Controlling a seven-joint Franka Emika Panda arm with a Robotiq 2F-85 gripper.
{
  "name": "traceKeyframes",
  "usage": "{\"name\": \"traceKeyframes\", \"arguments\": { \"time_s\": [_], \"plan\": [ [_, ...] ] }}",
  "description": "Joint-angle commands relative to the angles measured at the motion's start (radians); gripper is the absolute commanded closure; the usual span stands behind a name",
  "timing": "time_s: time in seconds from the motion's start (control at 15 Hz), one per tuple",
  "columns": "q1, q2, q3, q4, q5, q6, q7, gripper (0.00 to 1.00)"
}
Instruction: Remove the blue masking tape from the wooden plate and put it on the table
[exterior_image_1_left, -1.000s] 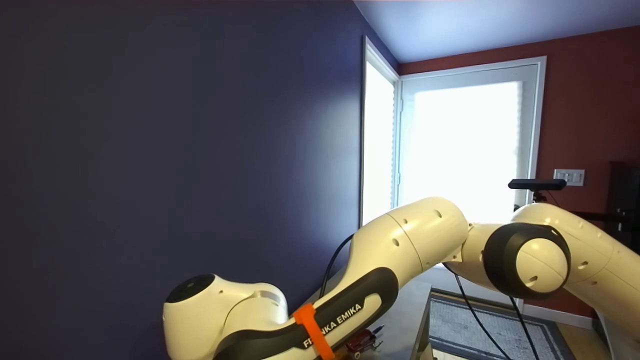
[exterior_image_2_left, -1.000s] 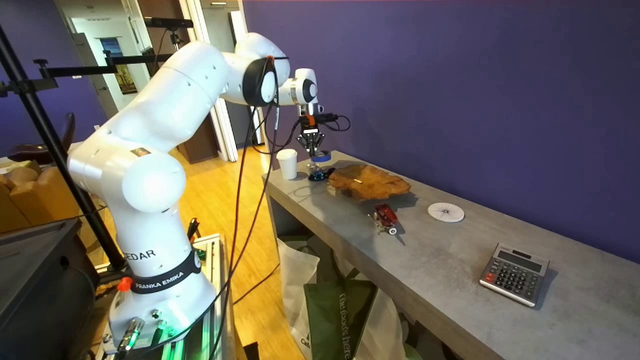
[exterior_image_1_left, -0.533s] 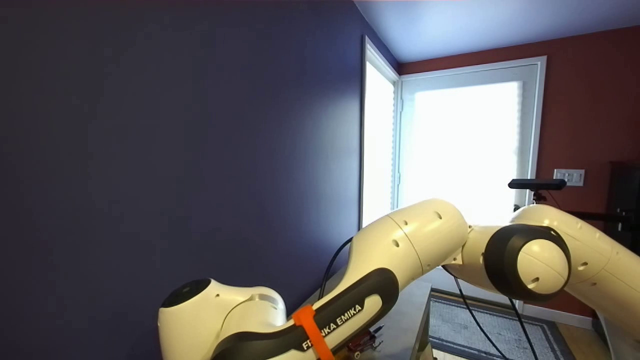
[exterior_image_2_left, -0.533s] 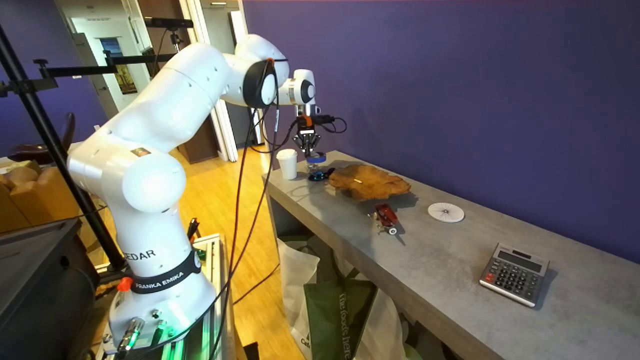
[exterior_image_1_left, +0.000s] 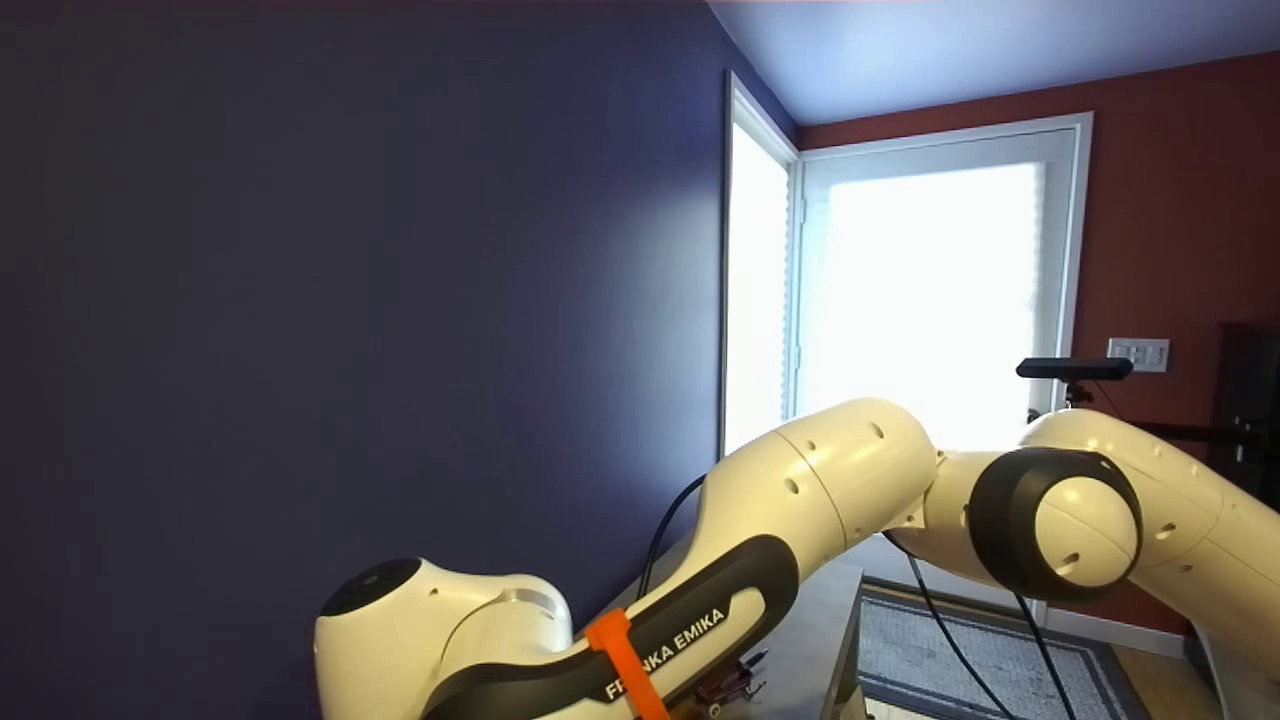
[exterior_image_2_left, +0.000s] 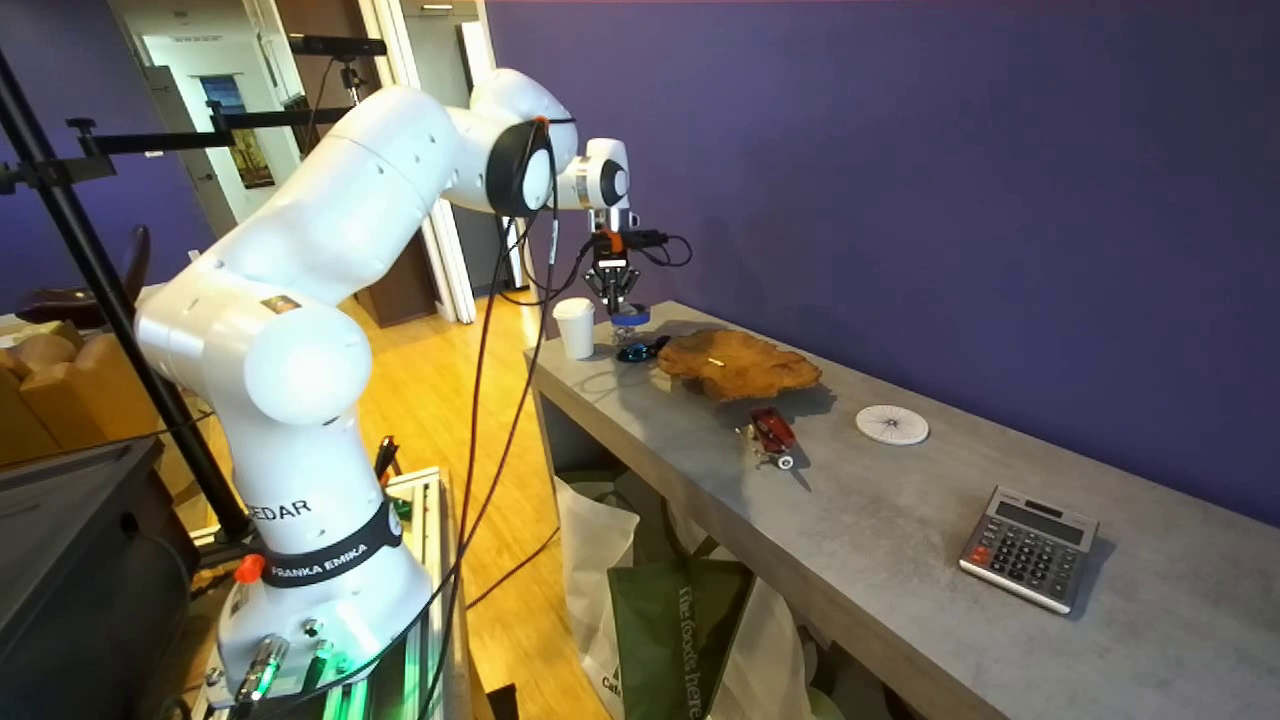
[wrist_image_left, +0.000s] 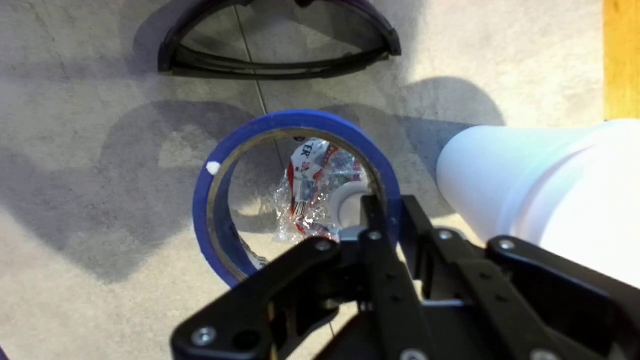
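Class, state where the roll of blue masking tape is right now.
In the wrist view, the blue masking tape is held at its right edge by the gripper, above the table, with the white cup to its right.

In an exterior view the hand holds the masking tape over the tabletop, with a cup near on its left; in the wrist view a packet shows through the tape's opening. Glasses lie between the cup and the plate, a toy cart before the plate. To the plate's right lies a disc, and farther right a calculator.
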Motion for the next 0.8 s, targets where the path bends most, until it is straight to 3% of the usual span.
{"name": "traceKeyframes", "arguments": {
  "time_s": [0.0, 0.47, 0.6, 0.73],
  "plan": [
    [-0.010, 0.019, 0.018, 0.028, 0.024, -0.012, -0.021, 0.56],
    [-0.013, 0.015, 0.017, 0.026, 0.023, -0.004, -0.017, 0.07],
    [-0.015, 0.010, 0.017, 0.026, 0.021, 0.004, -0.016, 0.00],
    [-0.021, 0.003, 0.016, 0.029, 0.026, 0.020, -0.001, 0.00]
  ]
}}
